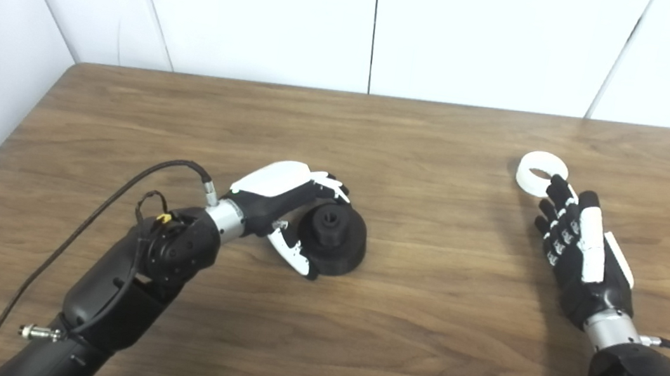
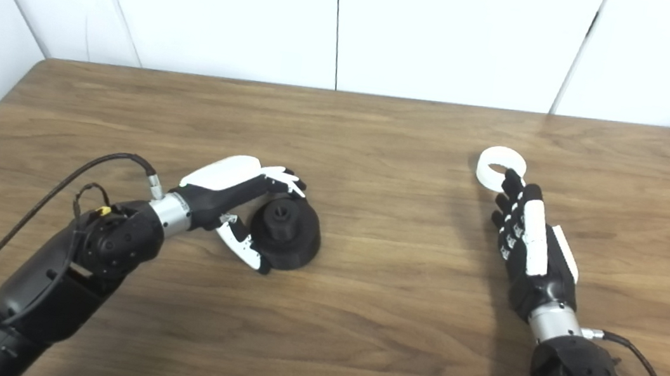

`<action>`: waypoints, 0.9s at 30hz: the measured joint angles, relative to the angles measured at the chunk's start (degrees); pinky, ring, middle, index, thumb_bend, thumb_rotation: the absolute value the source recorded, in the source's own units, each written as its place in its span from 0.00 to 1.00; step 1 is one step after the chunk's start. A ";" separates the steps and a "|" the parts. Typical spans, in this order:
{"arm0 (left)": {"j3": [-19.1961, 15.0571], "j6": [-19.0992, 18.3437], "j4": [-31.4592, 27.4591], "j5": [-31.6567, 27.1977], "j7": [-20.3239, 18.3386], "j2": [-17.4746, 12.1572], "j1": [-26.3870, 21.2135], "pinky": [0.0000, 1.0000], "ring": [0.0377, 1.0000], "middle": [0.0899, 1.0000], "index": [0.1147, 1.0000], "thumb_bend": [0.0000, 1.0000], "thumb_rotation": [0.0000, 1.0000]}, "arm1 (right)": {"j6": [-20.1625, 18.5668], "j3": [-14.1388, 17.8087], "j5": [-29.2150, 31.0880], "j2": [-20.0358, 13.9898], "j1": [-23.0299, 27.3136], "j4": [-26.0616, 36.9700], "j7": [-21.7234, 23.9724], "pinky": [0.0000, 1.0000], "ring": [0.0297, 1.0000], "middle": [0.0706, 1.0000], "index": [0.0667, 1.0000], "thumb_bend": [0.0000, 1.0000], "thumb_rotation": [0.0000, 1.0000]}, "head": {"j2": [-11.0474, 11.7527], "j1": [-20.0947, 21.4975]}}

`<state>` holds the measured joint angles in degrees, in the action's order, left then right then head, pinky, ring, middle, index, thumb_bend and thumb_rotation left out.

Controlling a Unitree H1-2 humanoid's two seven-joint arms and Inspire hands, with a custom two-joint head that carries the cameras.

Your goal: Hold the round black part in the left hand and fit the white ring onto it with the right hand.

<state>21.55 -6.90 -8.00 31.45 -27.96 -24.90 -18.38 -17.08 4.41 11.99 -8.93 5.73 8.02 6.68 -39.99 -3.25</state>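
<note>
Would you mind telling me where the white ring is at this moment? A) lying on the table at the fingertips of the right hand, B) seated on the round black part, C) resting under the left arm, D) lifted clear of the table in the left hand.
A: the white ring lies flat on the table at the fingertips of the right hand, far from the round black part beside the left hand.
</note>
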 measured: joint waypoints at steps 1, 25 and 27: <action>0.12 0.20 -0.38 0.07 0.00 0.15 0.28 0.86 0.97 0.90 0.43 0.52 0.08 | 0.00 -0.01 -0.02 0.00 0.00 0.02 -0.01 1.00 1.00 1.00 0.98 0.60 1.00 | 0.00 0.00; 7.52 1.38 -9.90 3.28 -2.22 2.68 4.88 0.94 0.97 0.90 0.43 0.52 0.07 | -2.51 -0.06 0.01 0.04 0.07 1.46 -0.12 1.00 1.00 1.00 0.98 0.63 1.00 | -1.41 0.62; 7.89 1.80 -10.27 4.07 -2.46 2.54 4.69 0.95 0.97 0.90 0.43 0.52 0.07 | -2.51 -0.06 0.02 0.07 0.07 1.47 -0.12 1.00 1.00 1.00 0.98 0.63 1.00 | -1.58 0.44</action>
<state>29.44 -5.10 -18.27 35.52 -30.41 -22.36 -13.68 -19.60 4.36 12.01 -8.86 5.80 9.49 6.56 -41.57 -2.81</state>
